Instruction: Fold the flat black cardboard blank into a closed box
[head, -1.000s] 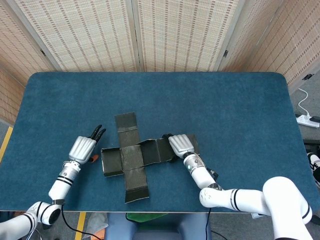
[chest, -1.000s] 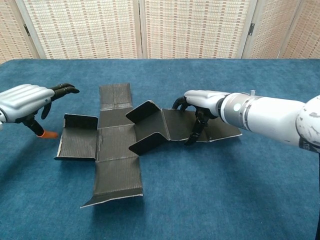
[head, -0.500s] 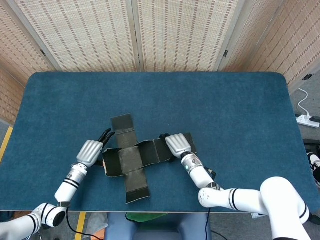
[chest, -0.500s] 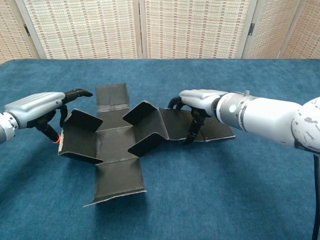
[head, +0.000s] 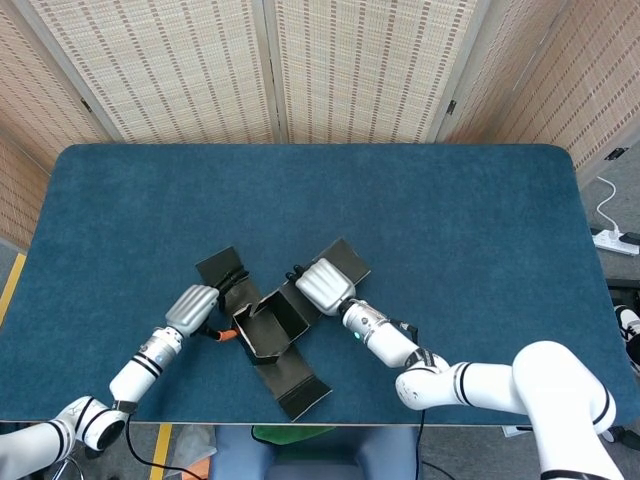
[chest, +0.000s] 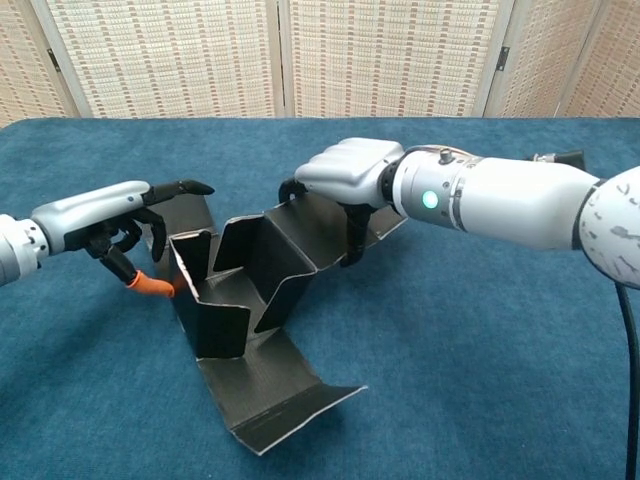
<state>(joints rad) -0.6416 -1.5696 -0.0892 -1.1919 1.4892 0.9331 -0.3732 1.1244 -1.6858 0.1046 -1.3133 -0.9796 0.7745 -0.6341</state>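
Note:
The black cardboard blank lies near the table's front, turned askew, with two side walls raised into a trough. One long flap lies flat toward the front, its tip curling up. My left hand has its fingers spread against the outside of the left wall, holding nothing; it also shows in the head view. My right hand lies over the right panel, fingers curled over its raised fold and thumb pressed on the panel's other side, so it grips the card.
The blue cloth table stretches wide behind and to the right of the blank. Woven folding screens stand behind it. A white power strip lies on the floor past the right edge.
Both hands pushed inward and the blank rotated. Its left and right walls now stand upright and close together, and the front flap swung toward the right.

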